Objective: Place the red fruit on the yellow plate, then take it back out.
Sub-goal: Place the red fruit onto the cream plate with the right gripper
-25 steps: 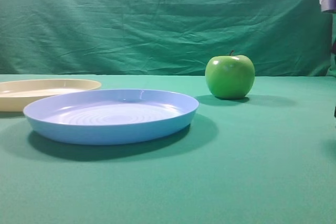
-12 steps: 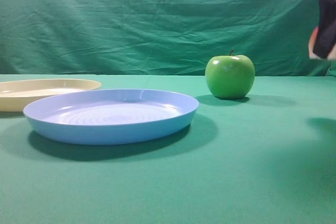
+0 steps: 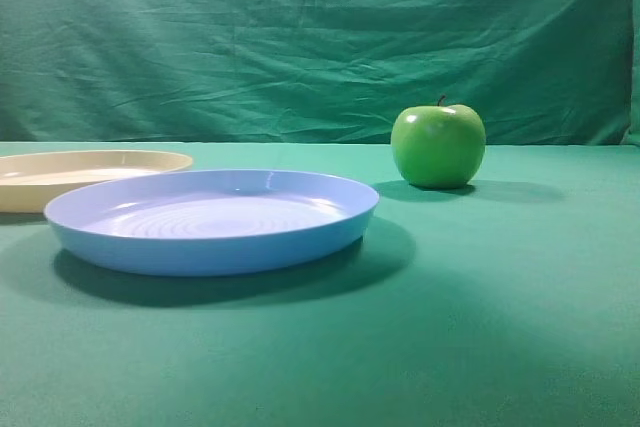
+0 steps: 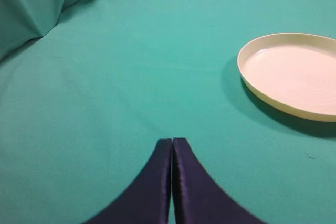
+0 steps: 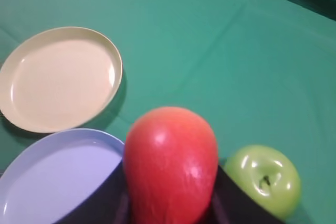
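Note:
The red fruit (image 5: 170,161) fills the lower middle of the right wrist view, held high above the table with my right gripper (image 5: 171,184) shut on it, a dark finger on each side. Below and to the left lies the empty yellow plate (image 5: 58,77); it also shows at the left edge of the exterior view as the yellow plate (image 3: 90,172) and at the right of the left wrist view as the yellow plate (image 4: 294,77). My left gripper (image 4: 172,142) hangs shut and empty over bare cloth, left of the plate. Neither gripper shows clearly in the exterior view.
A light blue plate (image 3: 210,217) sits in front of the yellow one, to the left of the held fruit (image 5: 58,177). A glossy green apple (image 3: 438,145) stands to the right on the green cloth. A green backdrop (image 3: 300,37) hangs behind the table.
The right gripper with the fruit came in at the right edge of the exterior view, rose and moved left, and has now left the top of that view.

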Controlling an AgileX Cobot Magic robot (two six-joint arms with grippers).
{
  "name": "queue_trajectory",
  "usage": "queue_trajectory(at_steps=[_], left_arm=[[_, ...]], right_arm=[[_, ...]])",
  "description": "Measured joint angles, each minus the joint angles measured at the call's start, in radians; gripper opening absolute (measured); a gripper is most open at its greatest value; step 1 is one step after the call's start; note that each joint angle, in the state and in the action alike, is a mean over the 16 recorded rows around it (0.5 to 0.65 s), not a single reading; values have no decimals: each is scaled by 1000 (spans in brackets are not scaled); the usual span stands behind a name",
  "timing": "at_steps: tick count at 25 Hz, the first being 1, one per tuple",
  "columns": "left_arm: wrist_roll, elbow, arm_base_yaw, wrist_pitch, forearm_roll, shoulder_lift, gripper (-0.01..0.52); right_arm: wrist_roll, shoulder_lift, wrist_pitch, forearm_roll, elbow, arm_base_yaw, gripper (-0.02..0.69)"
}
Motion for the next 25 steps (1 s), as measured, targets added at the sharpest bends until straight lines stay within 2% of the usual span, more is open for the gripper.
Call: queue_trajectory(at_steps=[7, 18, 25], left_arm=[[0, 0, 0, 0, 0, 0, 0], [0, 0, 0, 0, 0, 0, 0], [0, 0, 0, 0, 0, 0, 0]], right_arm=[[-17, 149, -38, 1, -166, 106, 204], [-61, 554, -13, 28, -592, 233, 204], [-109, 763, -34, 78, -765, 279, 209]])
